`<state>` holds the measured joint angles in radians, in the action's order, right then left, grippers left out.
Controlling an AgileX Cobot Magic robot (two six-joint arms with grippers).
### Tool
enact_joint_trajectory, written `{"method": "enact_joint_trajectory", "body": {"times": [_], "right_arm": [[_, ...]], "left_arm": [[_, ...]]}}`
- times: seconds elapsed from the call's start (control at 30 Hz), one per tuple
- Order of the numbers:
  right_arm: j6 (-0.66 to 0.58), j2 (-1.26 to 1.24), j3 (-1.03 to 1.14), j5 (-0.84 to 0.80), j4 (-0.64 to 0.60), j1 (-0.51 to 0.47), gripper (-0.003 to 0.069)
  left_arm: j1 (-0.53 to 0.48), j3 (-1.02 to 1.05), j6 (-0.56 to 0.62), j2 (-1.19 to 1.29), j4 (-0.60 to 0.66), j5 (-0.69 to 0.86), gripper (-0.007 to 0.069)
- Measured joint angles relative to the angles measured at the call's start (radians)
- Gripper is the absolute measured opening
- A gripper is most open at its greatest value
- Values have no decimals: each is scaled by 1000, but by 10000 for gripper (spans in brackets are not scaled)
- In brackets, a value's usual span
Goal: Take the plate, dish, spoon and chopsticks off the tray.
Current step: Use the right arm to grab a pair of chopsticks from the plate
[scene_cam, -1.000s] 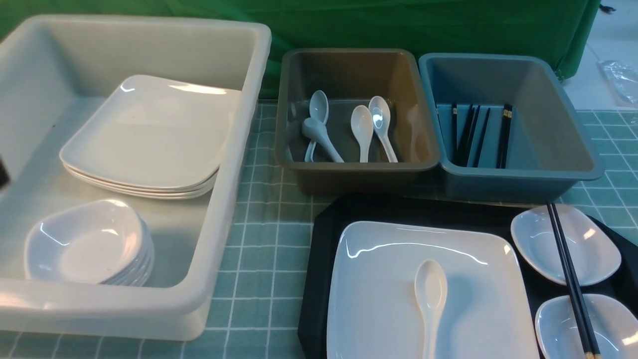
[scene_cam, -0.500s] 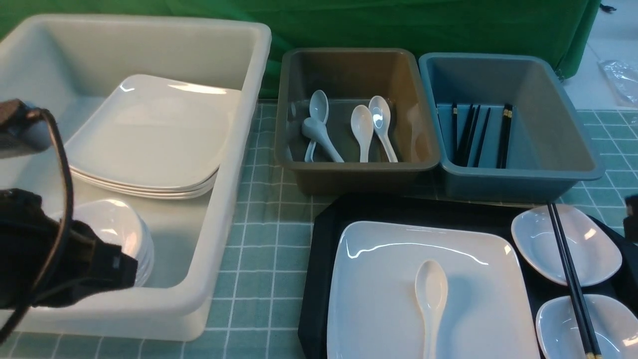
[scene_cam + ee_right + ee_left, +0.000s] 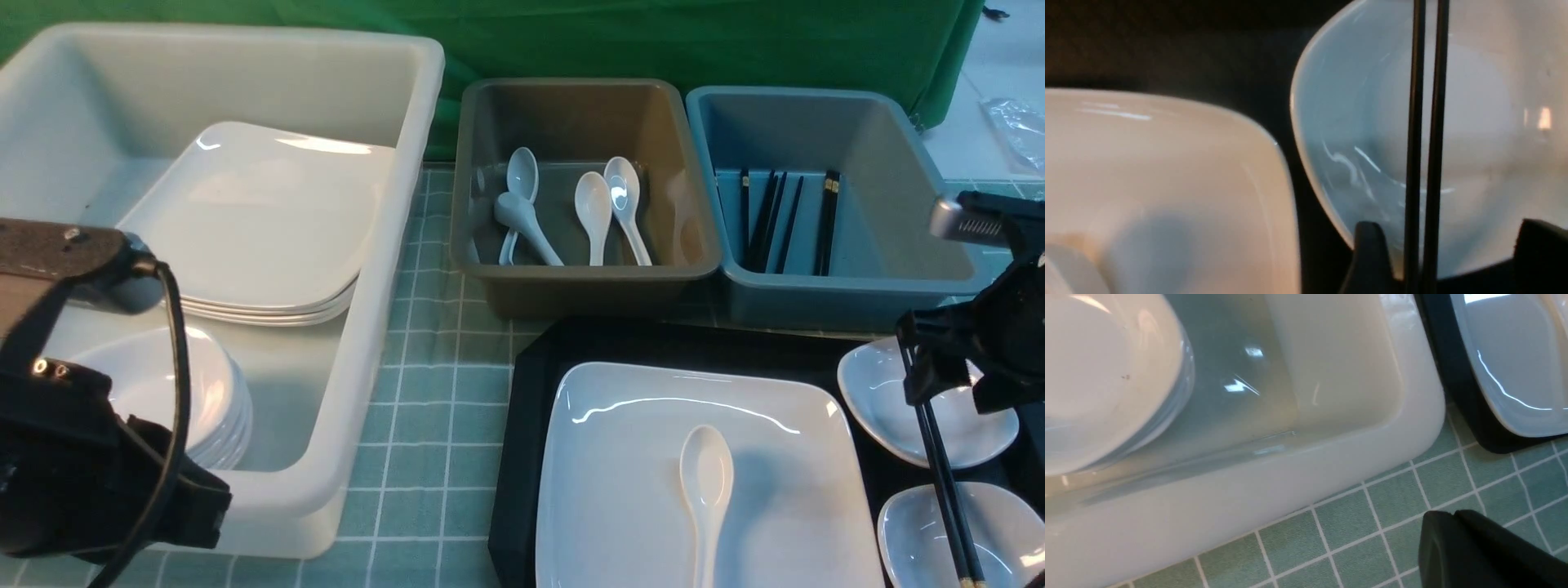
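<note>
Your right gripper [image 3: 951,384] hangs wide open and empty over the right end of the tray [image 3: 531,408]. The chopsticks [image 3: 939,465] run between its fingers. The pair lies side by side, bridging the far dish [image 3: 882,400] and the near dish [image 3: 914,531], with the gold-capped ends toward you.

In the right wrist view the sticks sit closer to one finger than the other. Shift sideways to centre them before you close, or the nearer finger will likely shove them and roll one away.

Come down only until the fingertips bracket both sticks. Take them where they span the hollow of the far dish, since there is room under them there. Stay off the dish rim, because a push on it could tip the dish and scatter the pair.

Close slowly so the two sticks gather together, then lift level so neither one slides out. The blue bin [image 3: 898,204], just beyond the tray, already holds chopsticks and looks like the place for them.

Your left gripper [image 3: 1455,522] is closed on nothing. It sits over the tabletop [image 3: 441,392] beside the near corner of the white bin [image 3: 367,327], well apart from the right one. Hold it clear for now. The spoon [image 3: 707,490] lies on the plate [image 3: 620,490], both untouched.
</note>
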<state>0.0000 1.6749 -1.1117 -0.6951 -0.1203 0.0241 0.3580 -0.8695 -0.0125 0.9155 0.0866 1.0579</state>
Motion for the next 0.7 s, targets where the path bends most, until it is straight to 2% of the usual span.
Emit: {"method": "enact_joint_trajectory", "body": {"times": [0.07,0.17,0.3,0.43,0.47,0.57,0.7], "right_arm": [[0,38,0,41,0,0,536],[0,70,0,67,0,0,524],[0,120,0,78,0,0,472],[0,131,0,79,0,0,351],[0,131,0,78,0,0,242],[0,131,-1,72,0,0,102],[0,124,-1,43,1,0,106]], "left_arm": [[0,0,-2,0,-22,-10,0],[0,0,-3,0,-31,-26,0],[0,0,-5,0,-34,-41,0],[0,0,-6,0,-34,-51,0],[0,0,-6,0,-34,-52,0],[0,0,-6,0,-34,-52,0],[0,0,-6,0,-34,-56,0]]}}
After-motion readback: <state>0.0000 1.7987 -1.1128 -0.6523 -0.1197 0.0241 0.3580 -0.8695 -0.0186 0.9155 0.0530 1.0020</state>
